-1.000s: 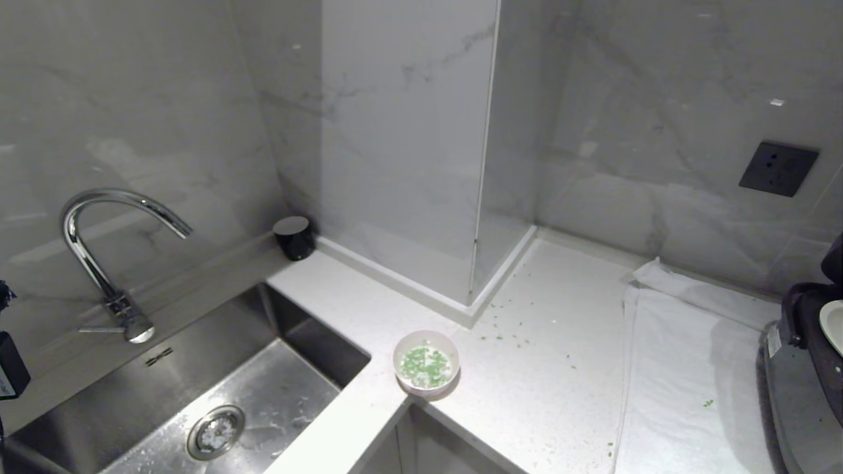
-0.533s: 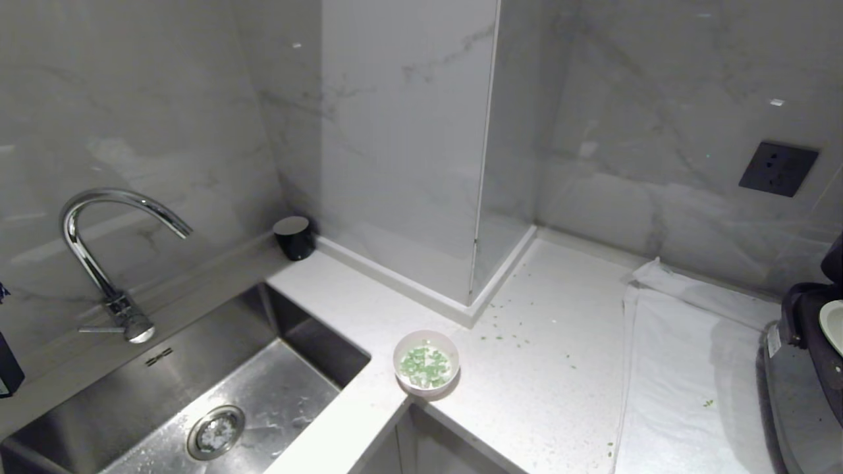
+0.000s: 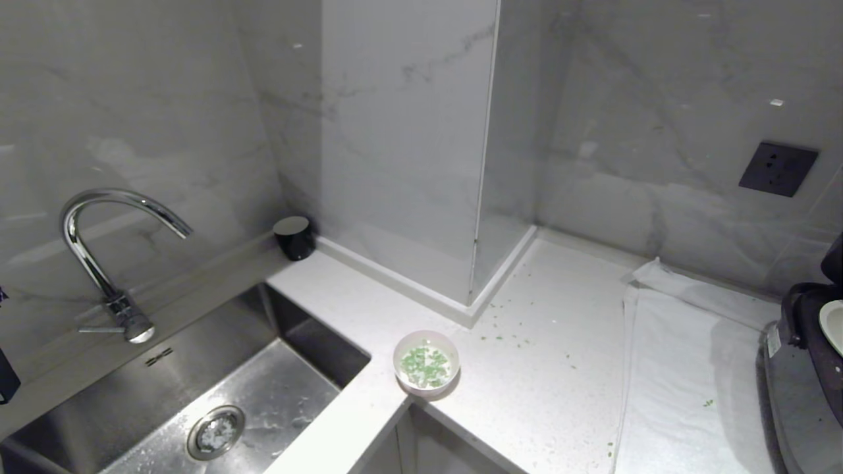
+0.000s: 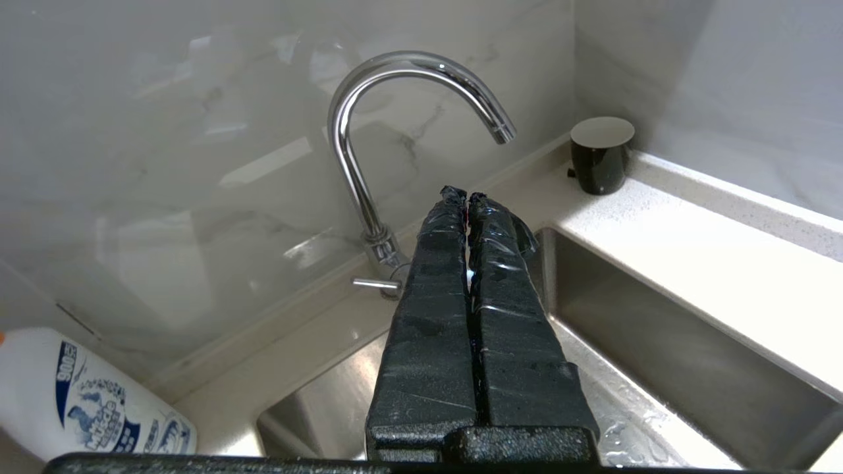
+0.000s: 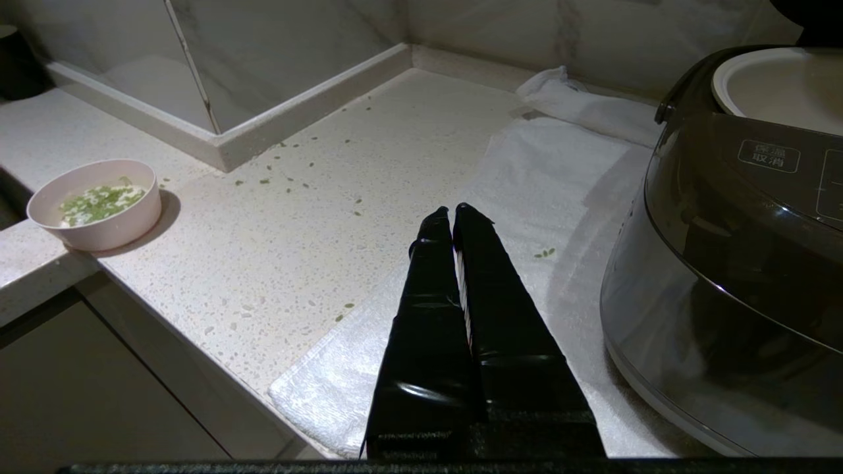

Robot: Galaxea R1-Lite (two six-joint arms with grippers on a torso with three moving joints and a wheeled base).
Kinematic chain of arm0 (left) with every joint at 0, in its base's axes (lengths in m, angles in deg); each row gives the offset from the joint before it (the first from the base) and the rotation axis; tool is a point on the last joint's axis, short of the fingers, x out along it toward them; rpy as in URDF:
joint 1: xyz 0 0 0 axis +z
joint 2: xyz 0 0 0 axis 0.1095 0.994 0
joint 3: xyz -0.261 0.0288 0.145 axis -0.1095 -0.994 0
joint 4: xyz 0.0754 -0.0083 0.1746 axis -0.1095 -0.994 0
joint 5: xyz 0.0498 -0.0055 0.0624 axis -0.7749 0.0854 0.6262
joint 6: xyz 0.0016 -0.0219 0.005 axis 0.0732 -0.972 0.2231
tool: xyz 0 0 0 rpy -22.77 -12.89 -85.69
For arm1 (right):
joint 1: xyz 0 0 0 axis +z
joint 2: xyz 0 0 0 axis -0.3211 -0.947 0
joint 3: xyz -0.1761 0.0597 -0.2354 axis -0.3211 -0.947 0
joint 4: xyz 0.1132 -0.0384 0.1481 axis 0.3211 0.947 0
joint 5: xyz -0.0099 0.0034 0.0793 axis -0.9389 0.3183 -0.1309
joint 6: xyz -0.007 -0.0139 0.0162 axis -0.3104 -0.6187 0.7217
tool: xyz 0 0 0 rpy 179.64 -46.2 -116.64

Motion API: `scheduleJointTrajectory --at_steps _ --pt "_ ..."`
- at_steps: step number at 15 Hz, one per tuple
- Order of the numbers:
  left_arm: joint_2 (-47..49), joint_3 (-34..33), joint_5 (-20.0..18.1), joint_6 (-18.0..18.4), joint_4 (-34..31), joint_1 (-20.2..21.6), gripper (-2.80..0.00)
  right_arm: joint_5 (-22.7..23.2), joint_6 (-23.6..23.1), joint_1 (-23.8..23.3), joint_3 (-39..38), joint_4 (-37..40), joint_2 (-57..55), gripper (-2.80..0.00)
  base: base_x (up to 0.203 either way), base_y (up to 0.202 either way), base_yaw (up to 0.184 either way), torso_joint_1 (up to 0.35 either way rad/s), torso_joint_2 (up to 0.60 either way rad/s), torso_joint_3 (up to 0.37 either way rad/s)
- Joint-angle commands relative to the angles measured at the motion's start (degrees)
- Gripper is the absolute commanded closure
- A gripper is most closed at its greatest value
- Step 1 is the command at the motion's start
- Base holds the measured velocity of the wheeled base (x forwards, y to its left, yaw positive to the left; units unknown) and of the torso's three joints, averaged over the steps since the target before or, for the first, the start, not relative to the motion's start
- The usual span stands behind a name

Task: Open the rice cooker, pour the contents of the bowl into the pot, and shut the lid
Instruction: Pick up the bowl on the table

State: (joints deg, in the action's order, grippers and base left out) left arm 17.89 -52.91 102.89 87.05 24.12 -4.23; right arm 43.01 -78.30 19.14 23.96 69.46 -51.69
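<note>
The small pale pink bowl [image 3: 426,363] stands on the counter's front corner beside the sink, holding the green contents [image 3: 427,366]; it also shows as the bowl [image 5: 95,205] in the right wrist view. The dark rice cooker [image 5: 731,263] sits at the far right on a towel, with a white round surface [image 5: 777,85] at its top and a dark part, apparently the lid [image 3: 834,263], standing above it. My left gripper [image 4: 467,195] is shut and empty over the sink, pointing at the tap. My right gripper [image 5: 453,209] is shut and empty over the towel, left of the cooker.
A steel sink [image 3: 217,395] with a curved tap [image 3: 99,250] fills the left. A black cup [image 3: 294,237] stands in the corner and a white bottle [image 4: 79,401] left of the sink. A white towel [image 3: 685,368] covers the right counter; green bits [image 3: 507,336] lie scattered there.
The dark part of my left arm at the head view's left edge has slid further out of view. Bowl, cooker and right arm have not moved.
</note>
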Motion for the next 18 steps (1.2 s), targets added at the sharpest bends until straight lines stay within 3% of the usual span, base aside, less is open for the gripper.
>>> scheduleJointTrajectory --at_steps 1,2,3,5,10,18 --pt "1.2 0.8 -12.0 -0.1 -0.1 4.4 0.0 0.0 0.0 0.0 -0.1 0.0 0.0 0.0 0.0 0.0 0.0 0.0 0.0 0.0" --pt "2.2 1.1 -19.2 -0.3 -0.8 5.6 0.0 0.0 0.0 0.0 -0.1 0.0 0.0 0.0 0.0 0.0 0.0 0.0 0.0 0.0" --pt "3.8 1.2 -23.7 -0.8 -2.7 6.5 0.0 0.0 0.0 0.0 -0.1 0.0 0.0 0.0 0.0 0.0 0.0 0.0 0.0 0.0" --pt "2.8 0.3 -25.6 -1.3 -4.0 10.0 0.0 0.0 0.0 0.0 -0.1 0.0 0.0 0.0 0.0 0.0 0.0 0.0 0.0 0.0" --pt "-10.3 -5.2 -29.9 -1.8 -8.7 10.9 0.0 0.0 0.0 0.0 -0.1 0.0 0.0 0.0 0.0 0.0 0.0 0.0 0.0 0.0" --pt "-26.7 -11.7 -30.5 -2.3 -16.0 10.7 0.0 0.0 0.0 0.0 -0.1 0.0 0.0 0.0 0.0 0.0 0.0 0.0 0.0 0.0"
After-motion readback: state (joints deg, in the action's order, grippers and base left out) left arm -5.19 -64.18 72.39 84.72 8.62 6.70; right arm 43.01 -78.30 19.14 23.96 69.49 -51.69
